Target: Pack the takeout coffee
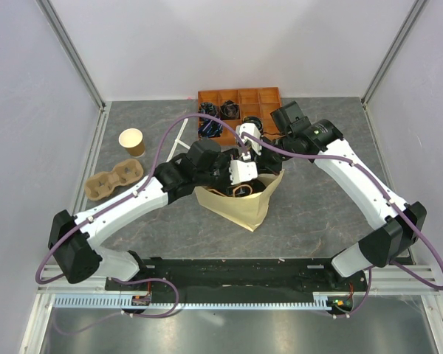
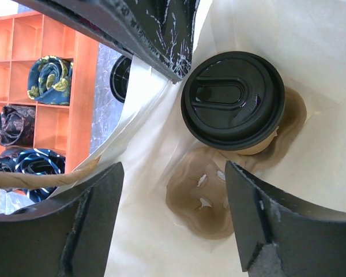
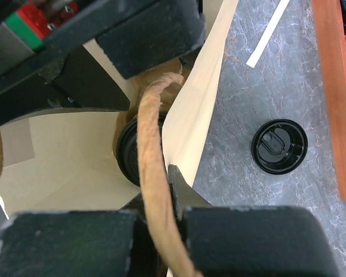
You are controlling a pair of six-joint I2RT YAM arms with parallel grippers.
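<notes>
Right now my left jaws hang wide open inside the paper bag [image 1: 245,210], holding nothing, just above the coffee cup [image 2: 233,101], which sits in a brown cup carrier with its black lid on. My right jaws are pinched together on the bag's rim, beside its twine handle [image 3: 151,144]. The bag sits on the table [image 1: 325,199].

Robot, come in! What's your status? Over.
Left gripper open, over takeout coffee. Coffee lidded, in paper bag. Right gripper shut on bag rim. Spare lid outside, on table.
</notes>
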